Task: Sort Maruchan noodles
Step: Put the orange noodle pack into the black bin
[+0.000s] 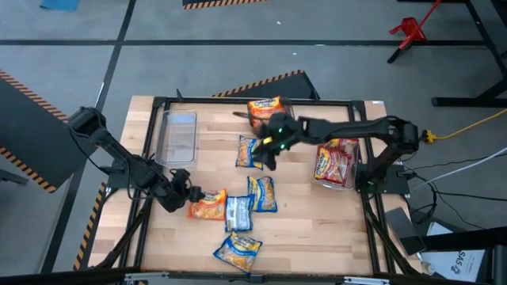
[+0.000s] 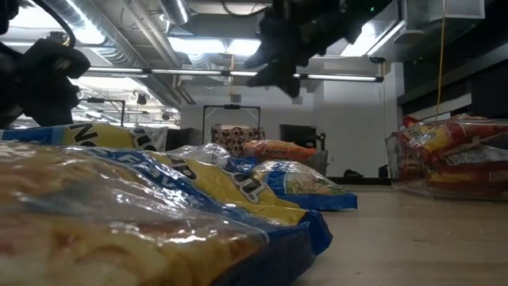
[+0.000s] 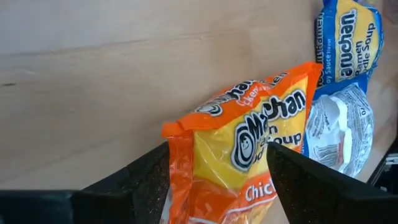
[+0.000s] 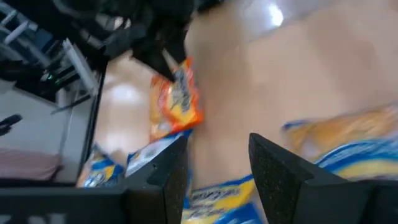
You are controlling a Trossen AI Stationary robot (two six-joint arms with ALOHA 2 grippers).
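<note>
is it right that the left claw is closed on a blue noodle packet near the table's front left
Not quite: the left claw is still part open around an orange packet, not a blue one. The left wrist view shows it between the fingers; the blue packets lie beside it in the high view.

Orange packet (image 1: 207,207) between left end effector (image 1: 184,195) fingers, blue-and-yellow packets (image 1: 252,152) scattered mid-table, red-and-silver packets (image 1: 336,161) stacked right
</note>
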